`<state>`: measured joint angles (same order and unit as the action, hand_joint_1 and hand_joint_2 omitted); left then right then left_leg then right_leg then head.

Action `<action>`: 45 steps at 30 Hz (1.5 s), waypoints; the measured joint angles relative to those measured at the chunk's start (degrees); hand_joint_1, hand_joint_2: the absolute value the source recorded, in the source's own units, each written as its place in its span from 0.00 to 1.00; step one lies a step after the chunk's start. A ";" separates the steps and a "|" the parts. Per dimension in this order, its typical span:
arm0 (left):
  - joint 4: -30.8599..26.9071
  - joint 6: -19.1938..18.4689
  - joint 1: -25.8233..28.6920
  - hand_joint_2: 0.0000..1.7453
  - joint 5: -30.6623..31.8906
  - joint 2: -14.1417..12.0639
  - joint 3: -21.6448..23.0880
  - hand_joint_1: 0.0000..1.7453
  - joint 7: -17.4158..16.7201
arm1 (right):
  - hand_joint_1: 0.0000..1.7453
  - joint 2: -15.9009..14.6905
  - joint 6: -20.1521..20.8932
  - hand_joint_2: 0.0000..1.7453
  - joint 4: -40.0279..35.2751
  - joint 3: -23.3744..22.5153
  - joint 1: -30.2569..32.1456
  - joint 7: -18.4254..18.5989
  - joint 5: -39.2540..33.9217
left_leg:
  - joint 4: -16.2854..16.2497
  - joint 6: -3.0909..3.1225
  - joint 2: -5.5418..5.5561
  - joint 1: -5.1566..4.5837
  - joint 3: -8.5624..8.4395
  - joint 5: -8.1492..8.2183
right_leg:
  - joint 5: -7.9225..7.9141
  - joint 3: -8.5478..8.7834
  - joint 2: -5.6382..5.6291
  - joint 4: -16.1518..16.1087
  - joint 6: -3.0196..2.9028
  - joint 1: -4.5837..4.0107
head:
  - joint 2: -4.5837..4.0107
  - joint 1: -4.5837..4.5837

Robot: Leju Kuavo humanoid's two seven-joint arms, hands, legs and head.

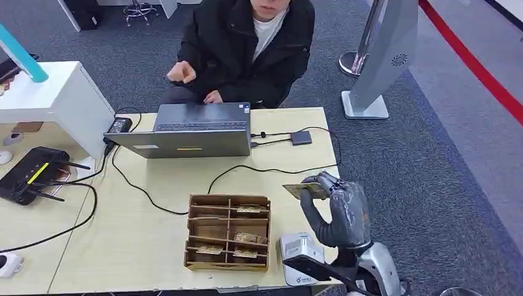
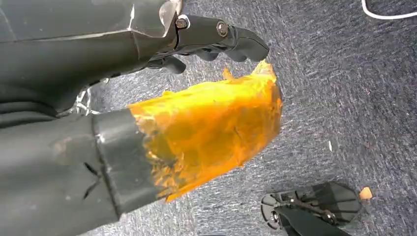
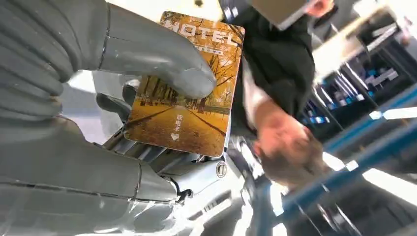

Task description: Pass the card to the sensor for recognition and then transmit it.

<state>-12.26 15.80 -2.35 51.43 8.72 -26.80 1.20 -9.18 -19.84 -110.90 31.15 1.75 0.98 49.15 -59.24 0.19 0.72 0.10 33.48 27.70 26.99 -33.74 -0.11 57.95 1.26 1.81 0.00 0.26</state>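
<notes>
My right hand (image 1: 341,213) pinches the hotel card (image 1: 305,190) between thumb and fingers, held tilted up above the bench (image 1: 148,246) edge, beyond the white card sensor (image 1: 300,253).

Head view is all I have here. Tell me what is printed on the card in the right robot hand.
Observer: The right wrist view shows the card face on: an autumn avenue of orange trees, with "HOTEL" across one end.
Operator: Describe the grip.
Observer: The thick grey thumb of the right robot hand presses on the printed face, and darker fingers back it from behind.
Operator: Report the left robot hand.
Observer: In the left wrist view the left robot hand hangs over grey carpet, dark fingers extended and holding nothing, with orange tape wrapped on its thumb.
</notes>
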 joint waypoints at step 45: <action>0.00 1.27 0.13 0.00 1.03 -0.02 -1.90 0.00 1.14 | 1.00 1.22 5.42 1.00 14.49 -1.70 6.21 6.78 -15.93 | 0.00 0.00 0.00 0.00 0.00 0.01 | 0.00 0.00 0.00 0.00 0.00 0.00 | 0.00 -0.02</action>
<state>-12.26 17.07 -2.23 52.46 8.70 -28.70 2.34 -7.96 -14.43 -96.41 29.44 7.96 7.76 33.22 -59.24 0.19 0.72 0.10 33.49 27.71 26.99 -33.74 -0.11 57.95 1.26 1.81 0.00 0.24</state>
